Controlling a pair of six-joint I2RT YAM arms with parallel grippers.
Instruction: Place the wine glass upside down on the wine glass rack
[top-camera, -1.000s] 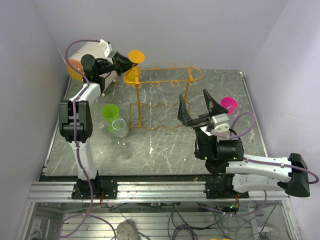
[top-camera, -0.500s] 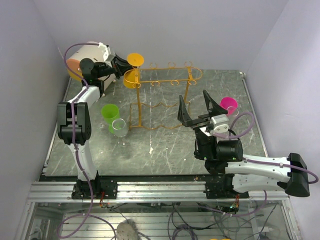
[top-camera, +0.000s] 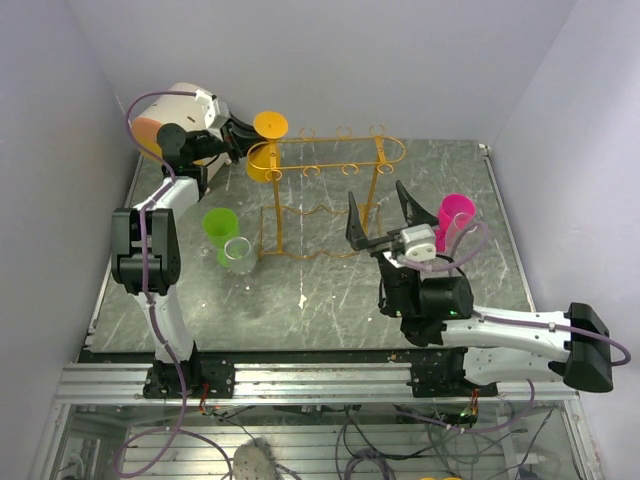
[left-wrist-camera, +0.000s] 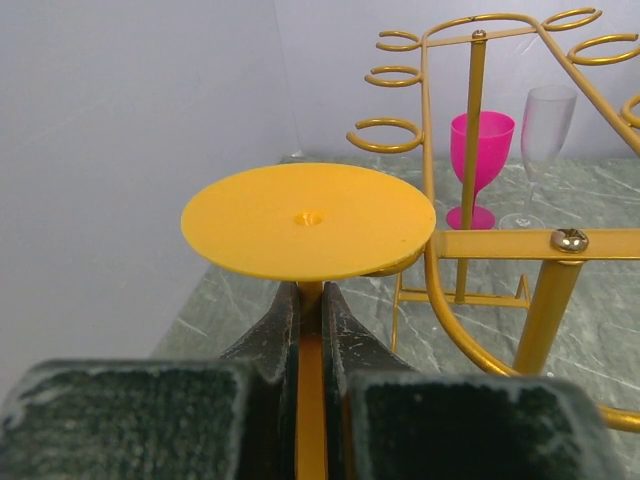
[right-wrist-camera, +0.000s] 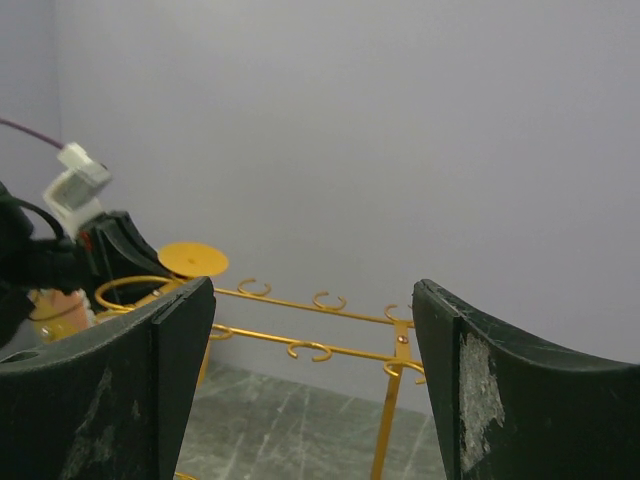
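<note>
Two arms, both mine, work over the dark marbled table (top-camera: 330, 300). The largest thing on it is the wine glass rack (top-camera: 330, 152), an orange-gold wire frame across the far half, its oval top rail edged with small open loops. My right arm sits near the middle, with the right gripper (top-camera: 378, 208) raised and its jaws spread wide, holding nothing. Its camera looks between the two fingers at the rack's top rail.

My left arm reaches to the far left corner, where the left gripper (left-wrist-camera: 310, 300) is closed narrow on the stem of the orange wine glass (top-camera: 265, 145). The other glasses stand apart from this. A green glass (top-camera: 220, 225) and a clear glass (top-camera: 240, 256) are left of the rack, and a pink goblet (top-camera: 455, 213) is to its right.

My glass is already upside down at the rack's left end, its flat round foot (left-wrist-camera: 308, 220) on top and the bowl hanging below. From my wrist the foot sits just beside the rounded end of the rail, overlapping it in view. I cannot tell whether they touch, and I judge the stem is already in the loop under the foot.

So the step in hand is bringing the inverted glass to a hanging place. Next, I judge, I must keep the foot above the rail and the stem in its loop (left-wrist-camera: 385, 135). Then I lower it until the foot rests on the wire, and let go.
</note>
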